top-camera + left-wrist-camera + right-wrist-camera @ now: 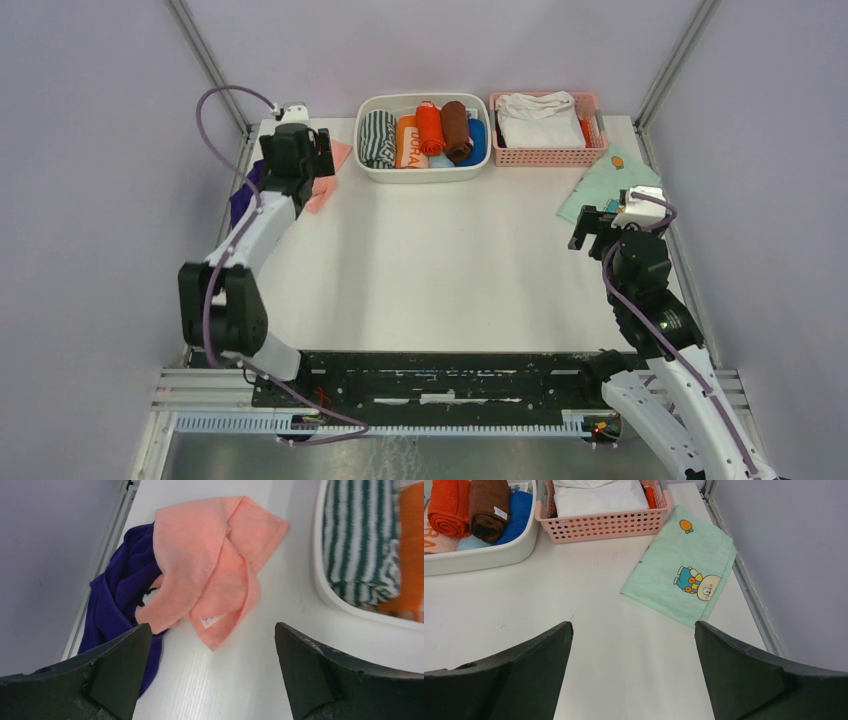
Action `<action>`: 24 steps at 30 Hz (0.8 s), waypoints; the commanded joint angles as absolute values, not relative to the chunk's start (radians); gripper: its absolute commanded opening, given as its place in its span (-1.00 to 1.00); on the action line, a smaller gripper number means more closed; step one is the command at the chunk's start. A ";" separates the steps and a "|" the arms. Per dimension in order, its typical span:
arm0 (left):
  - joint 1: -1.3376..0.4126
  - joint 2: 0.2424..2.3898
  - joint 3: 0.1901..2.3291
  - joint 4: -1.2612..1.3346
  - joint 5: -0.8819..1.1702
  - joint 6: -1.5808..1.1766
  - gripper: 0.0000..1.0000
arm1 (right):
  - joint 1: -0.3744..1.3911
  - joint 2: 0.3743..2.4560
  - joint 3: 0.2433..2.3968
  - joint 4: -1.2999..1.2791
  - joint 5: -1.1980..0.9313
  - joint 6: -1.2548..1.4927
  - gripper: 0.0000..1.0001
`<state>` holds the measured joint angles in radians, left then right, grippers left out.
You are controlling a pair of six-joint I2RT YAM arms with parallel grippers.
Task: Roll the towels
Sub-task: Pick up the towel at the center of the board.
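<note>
In wrist view, pink towel, purple towel

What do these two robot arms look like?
White shells with chunky black joints on the left arm and right arm, a purple cable trailing along each. The left gripper and right gripper have matte, dark grey, wedge-shaped fingers.

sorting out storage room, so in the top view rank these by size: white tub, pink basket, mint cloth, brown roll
1. white tub
2. pink basket
3. mint cloth, partly hidden, so unsure against the basket
4. brown roll
</note>
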<state>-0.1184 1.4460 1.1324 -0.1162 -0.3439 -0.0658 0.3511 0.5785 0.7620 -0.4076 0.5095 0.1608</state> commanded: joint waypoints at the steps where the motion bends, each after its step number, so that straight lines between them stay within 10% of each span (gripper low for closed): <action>1: -0.095 1.678 1.320 -0.178 -0.431 0.065 0.97 | 0.349 0.578 0.795 -0.395 0.482 0.174 1.00; 24: -0.060 2.369 1.885 -0.236 -0.616 0.308 -0.01 | 0.349 0.632 0.806 -0.439 0.483 0.171 1.00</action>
<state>-0.0734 2.3341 1.8210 -0.2386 -0.5678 0.2424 0.3511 0.6266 0.7624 -0.4446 0.4747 0.1677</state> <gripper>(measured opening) 0.553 0.999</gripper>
